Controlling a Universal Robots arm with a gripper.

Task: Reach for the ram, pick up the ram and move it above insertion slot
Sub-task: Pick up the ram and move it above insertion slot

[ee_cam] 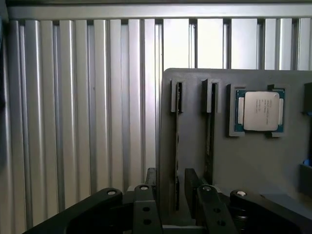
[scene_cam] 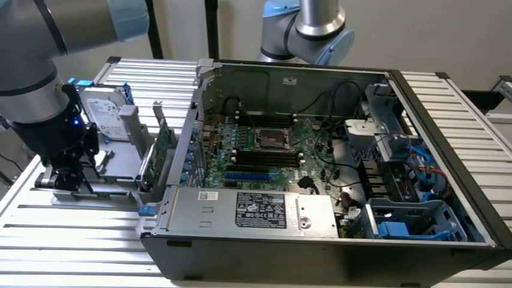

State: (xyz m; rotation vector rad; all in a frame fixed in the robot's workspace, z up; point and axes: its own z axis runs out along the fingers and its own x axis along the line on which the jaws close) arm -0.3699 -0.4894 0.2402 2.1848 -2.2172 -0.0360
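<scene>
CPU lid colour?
Silver, with a teal border; the CPU shows best in the wrist view.

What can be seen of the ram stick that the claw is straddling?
The ram is seen edge-on as a long, thin, dark strip. It stands on edge in a narrow slot of the grey holder, its far end between two raised guides. The claw straddles its near end, open, with grey holder showing on either side, so nothing grips it. Its chips and faces are hidden.

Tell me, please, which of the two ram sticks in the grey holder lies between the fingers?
The ram stick farther from the CPU: it runs between the open fingers, while the other stick, next to the CPU, lies outside them.
</scene>
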